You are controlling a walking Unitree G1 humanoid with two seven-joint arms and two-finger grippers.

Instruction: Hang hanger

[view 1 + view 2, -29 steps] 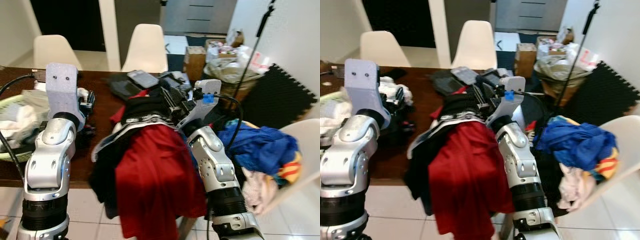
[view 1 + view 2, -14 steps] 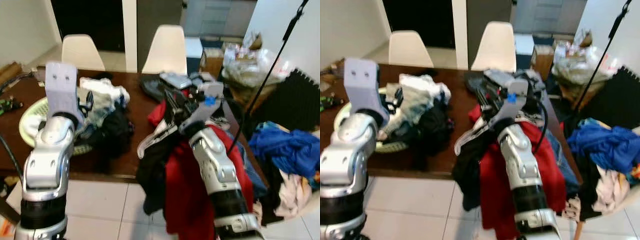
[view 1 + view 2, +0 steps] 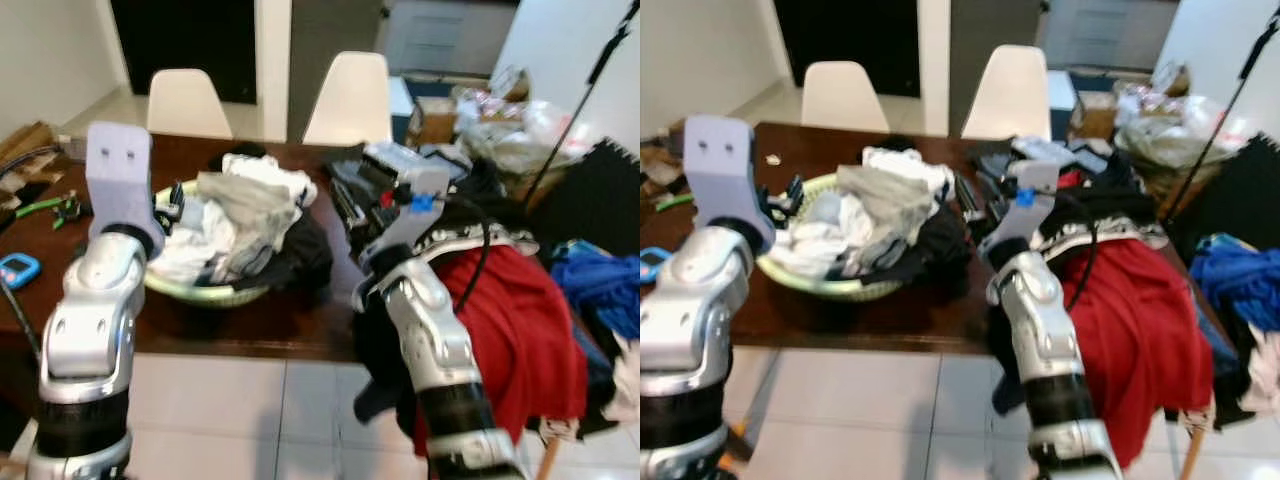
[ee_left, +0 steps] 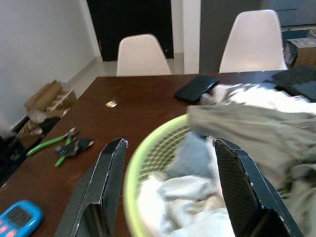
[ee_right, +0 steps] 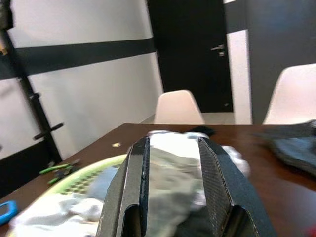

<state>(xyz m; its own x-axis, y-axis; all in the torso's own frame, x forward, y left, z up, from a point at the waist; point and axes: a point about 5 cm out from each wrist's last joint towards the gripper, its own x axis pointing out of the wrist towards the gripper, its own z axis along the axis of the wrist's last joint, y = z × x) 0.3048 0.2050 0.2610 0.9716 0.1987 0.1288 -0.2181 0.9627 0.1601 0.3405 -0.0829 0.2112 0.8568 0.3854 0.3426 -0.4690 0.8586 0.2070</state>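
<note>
**Q:** Head views: where is the hanger?

**A:** I see red garment (image 3: pixel 515 330) draped over the table's edge, beside right gripper (image 3: pixel 352 203); I cannot make out the hanger itself. Basket (image 3: pixel 200 290) sits by the left arm.

**Q:** Wrist views?

**A:** Left gripper (image 4: pixel 170 185) spread, empty, over the basket rim. Right fingers (image 5: pixel 136 187) parted, holding nothing visible.

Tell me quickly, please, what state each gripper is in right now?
Left gripper: open, empty, above the lime-green plastic laundry basket.
Right gripper: open, nothing between its fingers.
</note>
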